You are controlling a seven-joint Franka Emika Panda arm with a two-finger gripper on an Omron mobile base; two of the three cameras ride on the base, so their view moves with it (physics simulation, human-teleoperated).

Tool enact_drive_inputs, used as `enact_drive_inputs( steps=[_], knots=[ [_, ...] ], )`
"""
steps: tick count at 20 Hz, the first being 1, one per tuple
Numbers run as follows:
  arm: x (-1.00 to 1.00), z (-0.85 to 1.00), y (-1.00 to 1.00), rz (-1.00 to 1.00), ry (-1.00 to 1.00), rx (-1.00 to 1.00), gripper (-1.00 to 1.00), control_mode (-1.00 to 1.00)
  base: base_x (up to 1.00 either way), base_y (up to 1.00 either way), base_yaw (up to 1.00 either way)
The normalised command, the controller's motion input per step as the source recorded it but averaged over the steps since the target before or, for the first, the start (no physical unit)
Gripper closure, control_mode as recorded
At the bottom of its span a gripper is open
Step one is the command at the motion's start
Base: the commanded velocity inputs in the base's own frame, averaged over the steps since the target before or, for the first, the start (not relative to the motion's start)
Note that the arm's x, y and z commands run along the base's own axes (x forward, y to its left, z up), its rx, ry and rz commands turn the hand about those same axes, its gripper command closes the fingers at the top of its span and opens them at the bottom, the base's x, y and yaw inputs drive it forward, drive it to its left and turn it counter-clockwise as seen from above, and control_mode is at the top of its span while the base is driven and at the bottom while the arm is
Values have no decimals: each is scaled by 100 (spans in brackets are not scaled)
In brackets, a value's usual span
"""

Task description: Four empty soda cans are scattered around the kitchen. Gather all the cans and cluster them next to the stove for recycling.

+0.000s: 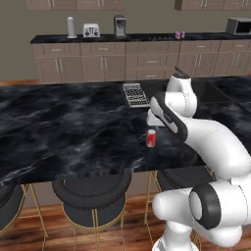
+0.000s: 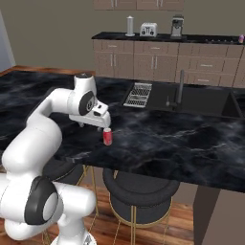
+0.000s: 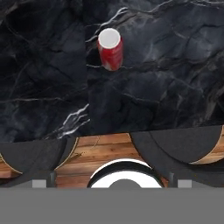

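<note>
A red soda can stands upright near the front edge of the black marble island. The same can sits off to the side of my gripper, which points down. In the hand view the can lies at the upper middle. My gripper is open, its fingertips wide apart with nothing between them. Two small purple cans stand on the back counter, right of the stove, a flat dark cooktop. One of these cans shows at the far right edge.
A dish rack, a sink and a dark faucet lie on the island behind the can. Round black stools stand under its front edge. A white canister, toaster, coffee machine and microwave line the back counter.
</note>
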Motion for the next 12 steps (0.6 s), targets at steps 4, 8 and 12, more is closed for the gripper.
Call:
enact_drive_inputs(
  steps=[4,8,12],
  knots=[
    [31,-18,0,2,6,1,-100,-100,0,0,0],
    [29,-15,0,0,2,0,-100,-100,0,0,0],
    [26,-13,-2,0,0,-1,-100,-100,0,0,0]
  ],
)
